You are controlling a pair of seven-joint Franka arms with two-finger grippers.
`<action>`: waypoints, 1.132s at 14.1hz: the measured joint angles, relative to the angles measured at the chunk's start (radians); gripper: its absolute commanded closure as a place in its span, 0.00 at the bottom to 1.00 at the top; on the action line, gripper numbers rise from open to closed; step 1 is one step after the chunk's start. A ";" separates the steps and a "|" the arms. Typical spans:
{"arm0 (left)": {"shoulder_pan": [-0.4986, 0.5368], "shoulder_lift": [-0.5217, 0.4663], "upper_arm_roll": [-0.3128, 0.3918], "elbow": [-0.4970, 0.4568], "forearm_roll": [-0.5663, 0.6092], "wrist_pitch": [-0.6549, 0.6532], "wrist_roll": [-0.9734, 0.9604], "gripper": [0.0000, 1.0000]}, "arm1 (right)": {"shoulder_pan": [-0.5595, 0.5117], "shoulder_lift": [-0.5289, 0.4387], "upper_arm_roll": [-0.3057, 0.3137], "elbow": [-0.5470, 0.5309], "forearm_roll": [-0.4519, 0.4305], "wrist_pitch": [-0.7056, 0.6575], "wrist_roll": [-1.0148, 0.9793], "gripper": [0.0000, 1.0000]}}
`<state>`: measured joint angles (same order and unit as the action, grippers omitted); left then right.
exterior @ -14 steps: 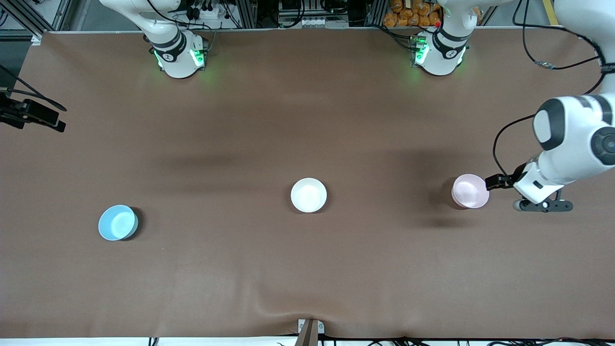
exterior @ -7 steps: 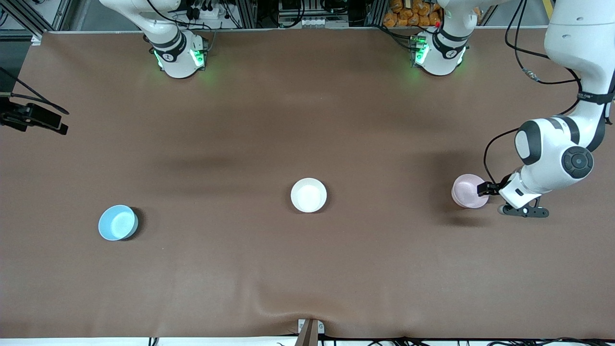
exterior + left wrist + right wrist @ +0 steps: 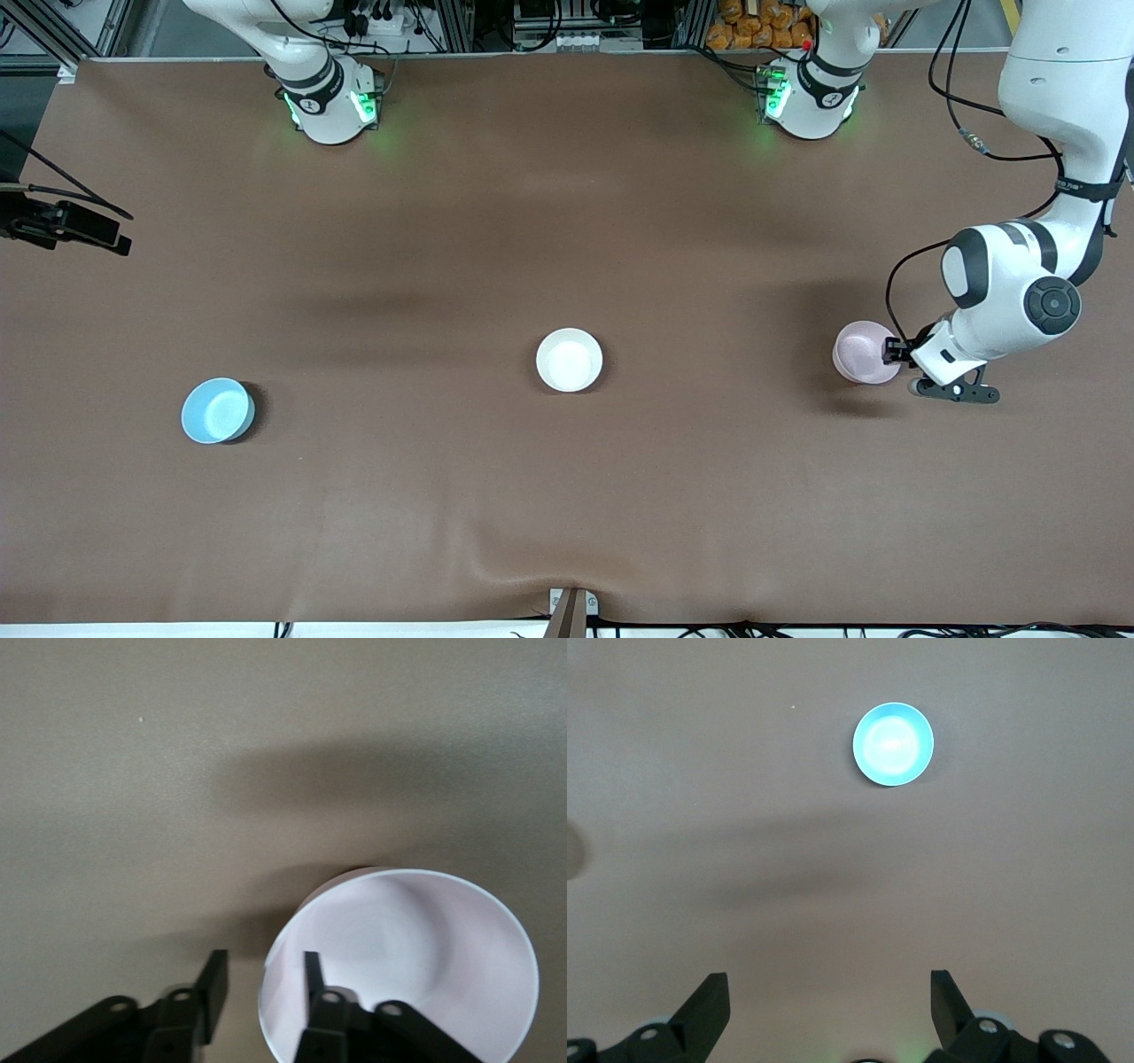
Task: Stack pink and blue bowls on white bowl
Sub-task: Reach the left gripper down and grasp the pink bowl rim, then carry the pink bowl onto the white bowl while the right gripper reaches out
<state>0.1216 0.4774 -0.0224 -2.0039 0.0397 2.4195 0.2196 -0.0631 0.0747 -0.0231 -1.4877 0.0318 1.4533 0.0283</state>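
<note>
The pale pink bowl (image 3: pixel 861 352) stands upright on the table at the left arm's end. My left gripper (image 3: pixel 889 352) is open at its rim. In the left wrist view (image 3: pixel 264 979) one finger (image 3: pixel 312 970) is inside the pink bowl (image 3: pixel 416 957). The other finger (image 3: pixel 214 981) is outside, with a gap to the wall. The white bowl (image 3: pixel 569 359) stands at the table's middle. The sky blue bowl (image 3: pixel 217 410) stands toward the right arm's end. My right gripper (image 3: pixel 102 235) waits high over the table's edge at that end. It is open and empty (image 3: pixel 830 992), and its wrist view shows the blue bowl (image 3: pixel 893 742) far below.
The brown table cover (image 3: pixel 567 496) has a raised wrinkle near its front edge at the middle. A small metal bracket (image 3: pixel 571 607) sits at that edge. The two arm bases (image 3: pixel 330 102) (image 3: pixel 811 97) stand along the edge farthest from the front camera.
My left gripper has moved in over the pink bowl's rim and lower, so its fingers now straddle the wall. My right gripper has drifted slightly. The bowls have not moved.
</note>
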 measured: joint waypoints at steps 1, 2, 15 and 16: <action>0.000 0.000 -0.004 0.000 0.000 0.000 0.000 1.00 | 0.000 0.000 0.000 0.000 0.000 0.000 0.000 0.00; 0.000 0.000 -0.009 0.000 0.000 0.001 0.000 1.00 | 0.000 0.000 0.000 0.000 0.000 0.000 0.000 0.00; -0.206 -0.024 -0.172 0.311 -0.001 -0.262 -0.561 1.00 | 0.000 0.005 0.000 0.002 0.000 0.001 0.000 0.00; -0.254 -0.019 -0.173 0.323 -0.001 -0.262 -0.634 1.00 | 0.000 0.006 0.000 0.002 0.000 0.001 0.000 0.00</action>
<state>-0.1320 0.4585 -0.1951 -1.6808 0.0384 2.1574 -0.4140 -0.0633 0.0805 -0.0233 -1.4854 0.0318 1.4544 0.0284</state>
